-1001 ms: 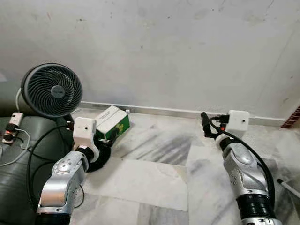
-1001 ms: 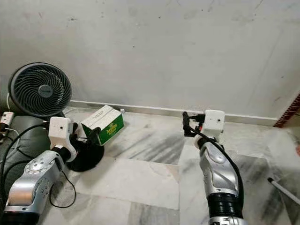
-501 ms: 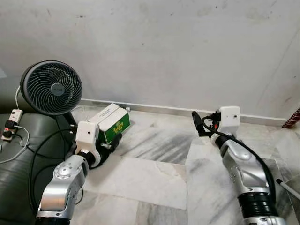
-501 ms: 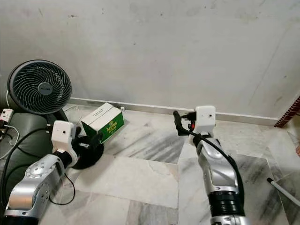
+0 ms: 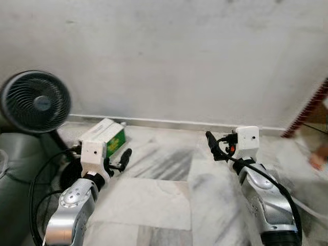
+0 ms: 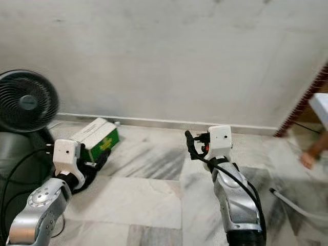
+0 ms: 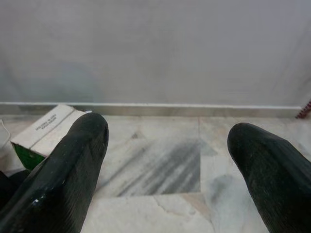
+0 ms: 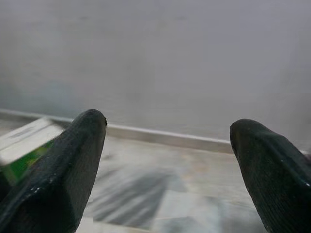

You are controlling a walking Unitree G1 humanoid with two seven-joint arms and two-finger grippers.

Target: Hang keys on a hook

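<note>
Both arms are raised in front of a bare grey wall (image 5: 169, 56). My left gripper (image 5: 122, 158) hangs over the marble floor beside a green and white box (image 5: 102, 137); its fingers (image 7: 63, 170) stand wide apart with nothing between them. My right gripper (image 5: 212, 145) is held up at the centre right, facing the wall. Its fingers (image 8: 63, 170) are also spread apart and empty, with the floor and skirting board (image 8: 160, 136) showing in the gap.
A black fan (image 5: 32, 102) stands at the far left beside a dark cushion (image 5: 13, 174) and black cables. A person's foot (image 6: 309, 158) rests on the floor at the far right, near a brick-red edge (image 6: 302, 100). A white rod (image 6: 292, 202) lies there too.
The whole picture has slid left, so the camera has turned right; the fan is now at the left edge and a foot has come into view. Both arms keep their raised pose.
</note>
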